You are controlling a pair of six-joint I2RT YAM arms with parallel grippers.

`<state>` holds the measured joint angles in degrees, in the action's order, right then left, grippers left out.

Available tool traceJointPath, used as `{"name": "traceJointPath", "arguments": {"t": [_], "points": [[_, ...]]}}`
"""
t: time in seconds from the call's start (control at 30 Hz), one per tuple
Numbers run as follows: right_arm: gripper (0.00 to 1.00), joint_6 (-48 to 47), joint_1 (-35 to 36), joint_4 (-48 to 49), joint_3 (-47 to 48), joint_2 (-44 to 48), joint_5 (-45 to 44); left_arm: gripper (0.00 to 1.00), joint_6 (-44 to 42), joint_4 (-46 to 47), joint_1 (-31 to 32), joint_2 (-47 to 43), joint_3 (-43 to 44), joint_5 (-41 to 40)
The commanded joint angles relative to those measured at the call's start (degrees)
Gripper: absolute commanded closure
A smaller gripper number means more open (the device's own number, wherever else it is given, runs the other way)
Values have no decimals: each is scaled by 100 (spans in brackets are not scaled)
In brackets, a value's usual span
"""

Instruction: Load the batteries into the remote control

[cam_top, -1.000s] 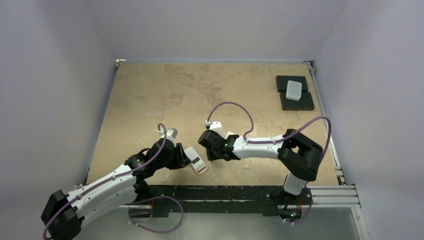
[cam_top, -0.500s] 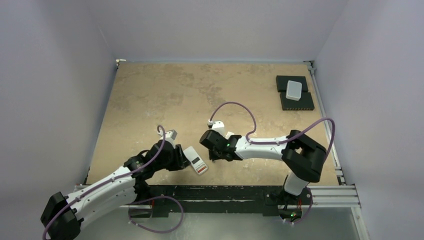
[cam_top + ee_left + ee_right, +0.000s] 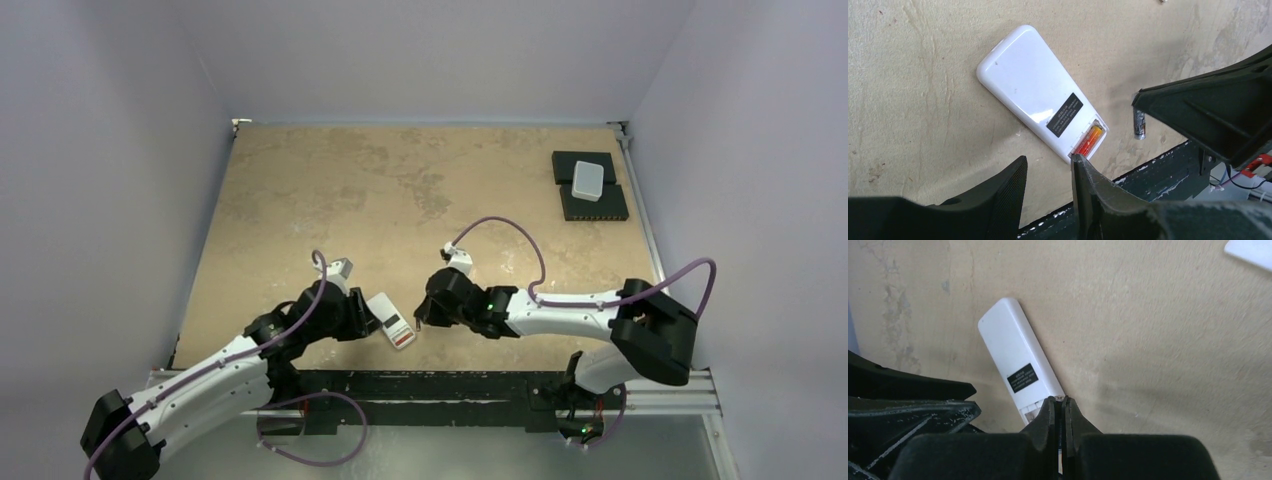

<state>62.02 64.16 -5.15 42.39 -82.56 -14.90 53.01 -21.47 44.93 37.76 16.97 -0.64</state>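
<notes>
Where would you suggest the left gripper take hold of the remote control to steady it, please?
Probably across its two long edges at the plain white middle, coming straight down from above. The remote control lies flat, back up, so only those narrow sides offer opposing faces; its open bay, one battery already inside, must stay clear for the right gripper.

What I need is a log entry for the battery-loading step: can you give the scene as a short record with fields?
remote control: lying back up on the table, battery bay open
first battery: red-orange, seated in the bay
second battery: held just beside the bay end, not inserted
right gripper: shut on second battery
left gripper: open, holding nothing, fingertips near the bay end
white box: on black pads, far right corner
</notes>
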Motion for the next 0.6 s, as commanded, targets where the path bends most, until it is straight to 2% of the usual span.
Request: {"name": "traceJointPath", "arguments": {"t": [0.0,0.3,0.57], "points": [[100,735,167,954,-251,99,148,62,60,130,16,-105,-34,38],[100,1621,735,1440,-497,59,-605,62,97,102,15,-240,-43,170],[100,2397,1275,1300,-545,-121,-1687,62,196,-41,16,-604,-28,97]]}}
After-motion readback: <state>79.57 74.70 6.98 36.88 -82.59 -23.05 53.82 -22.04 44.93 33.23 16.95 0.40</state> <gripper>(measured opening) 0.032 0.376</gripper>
